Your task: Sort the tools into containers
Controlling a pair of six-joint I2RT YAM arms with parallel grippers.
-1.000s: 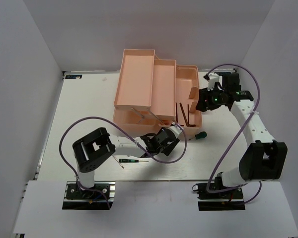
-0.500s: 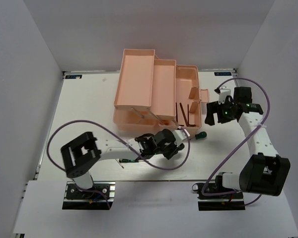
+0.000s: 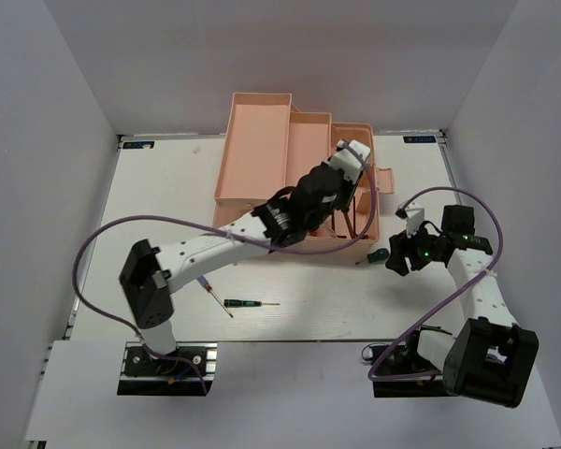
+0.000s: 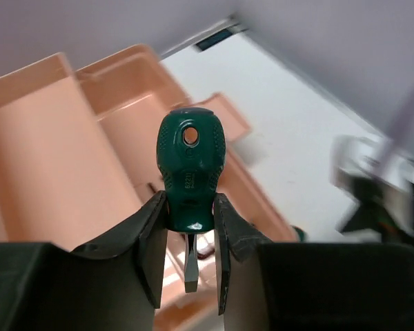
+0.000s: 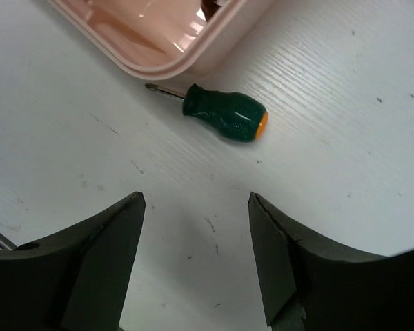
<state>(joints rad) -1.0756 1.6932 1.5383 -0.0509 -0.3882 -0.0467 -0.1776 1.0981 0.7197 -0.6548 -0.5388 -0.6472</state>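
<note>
My left gripper (image 3: 348, 159) hangs over the right side of the salmon-pink toolbox (image 3: 262, 150), shut on a stubby green-handled screwdriver (image 4: 191, 172) whose flat blade points back between the fingers. The toolbox trays (image 4: 48, 158) lie below it. A second green screwdriver (image 5: 228, 117), with an orange end cap, lies on the table by the toolbox's front right corner (image 5: 159, 41). My right gripper (image 5: 196, 200) hovers open just short of it, nothing between its fingers. In the top view that screwdriver (image 3: 378, 254) is just left of the right gripper (image 3: 399, 254).
A slim black precision screwdriver (image 3: 248, 303) lies on the table in front of the toolbox. A thin blue-handled screwdriver (image 3: 206, 286) lies left of it, by the left arm. Dark hex keys (image 3: 355, 213) rest in the toolbox's right compartment.
The left arm rose from the table in front of the toolbox and swung over its right side, carrying the green screwdriver. The right gripper came down from beside the toolbox to the second green screwdriver.
</note>
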